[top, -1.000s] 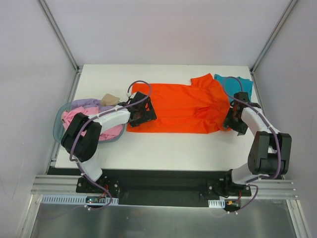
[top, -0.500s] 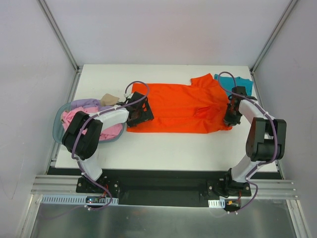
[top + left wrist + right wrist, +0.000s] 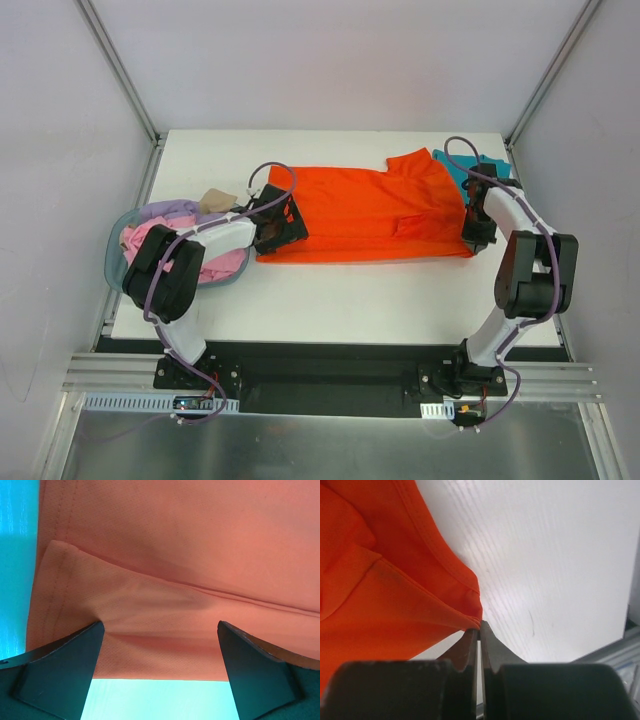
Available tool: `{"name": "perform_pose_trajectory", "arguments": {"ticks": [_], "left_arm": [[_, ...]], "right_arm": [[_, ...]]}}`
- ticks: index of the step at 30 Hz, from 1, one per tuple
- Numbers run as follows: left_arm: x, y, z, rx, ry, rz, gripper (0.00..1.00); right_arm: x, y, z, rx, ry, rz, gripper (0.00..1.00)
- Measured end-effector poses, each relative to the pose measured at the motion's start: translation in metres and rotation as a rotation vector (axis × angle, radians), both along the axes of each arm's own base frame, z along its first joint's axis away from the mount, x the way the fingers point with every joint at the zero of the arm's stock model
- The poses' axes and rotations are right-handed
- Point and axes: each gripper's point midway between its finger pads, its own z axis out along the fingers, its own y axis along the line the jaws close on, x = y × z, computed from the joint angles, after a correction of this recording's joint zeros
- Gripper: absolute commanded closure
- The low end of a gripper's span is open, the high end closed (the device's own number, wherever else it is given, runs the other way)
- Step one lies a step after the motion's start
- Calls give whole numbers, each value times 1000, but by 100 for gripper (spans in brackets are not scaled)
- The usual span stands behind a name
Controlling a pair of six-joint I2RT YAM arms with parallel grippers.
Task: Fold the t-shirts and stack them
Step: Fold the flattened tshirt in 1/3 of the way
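Overhead, you see the orange t-shirt (image 3: 365, 215) spread flat across the middle of the white table (image 3: 350, 300), one sleeve pointing toward the far right. Your left hand (image 3: 283, 222) sits at its left edge and your right hand (image 3: 474, 236) at its near right corner. A teal t-shirt (image 3: 492, 167) lies at the far right corner, touching the orange one and partly hidden by the right arm; you cannot tell whether it is folded. At the table's left edge a blue basket (image 3: 112, 262) holds a pink t-shirt (image 3: 142, 238), a lavender t-shirt (image 3: 172, 211) and a tan t-shirt (image 3: 214, 200) in a heap. From the left wrist, the two dark fingers (image 3: 60, 672) stand wide apart, gripping nothing, with a doubled orange hem lying between them. From the right wrist, the fingers (image 3: 495, 650) are pressed together, pinching the orange corner just above the table. Judging by this, the task is early: the orange shirt looks laid out or at most partly folded, no stack shows, and three shirts wait in the basket.
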Motion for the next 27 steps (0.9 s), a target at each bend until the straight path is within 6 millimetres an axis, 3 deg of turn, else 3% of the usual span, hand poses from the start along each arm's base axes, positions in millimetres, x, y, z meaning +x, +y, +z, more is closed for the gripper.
{"name": "perform_pose_trajectory", "arguments": {"ticks": [2,3,5,9,11,12,16,22,25,27], "left_arm": [[0,-1,1,-6,0,-3,1],[-1,-2,1,-11,2,-5,1],[-2,-3,2,-26,7,-11,1],[-11,-5,4,-48,19,-29,1],[-18,-7,6,-54,31,-44,1],[-21,-8,8,-55,36,-51,1],[-33,-19,16,-67,37,-109,1],[-30,-34,38,-94,-9,-150,1],[-20,-40,52,-109,-47,-154,1],[-14,-43,61,-117,-70,-158,1]], "right_arm": [[0,-5,5,-29,22,-3,92],[0,-6,5,-38,35,-4,78],[-3,-9,1,-53,71,-5,68],[-15,-10,-8,-69,154,2,35],[-17,-9,-6,-69,161,11,26],[-17,-7,-4,-68,158,17,4],[-12,8,16,-41,81,46,3],[10,63,87,188,-268,149,3],[14,86,104,291,-353,197,3],[17,94,104,324,-359,210,3]]}}
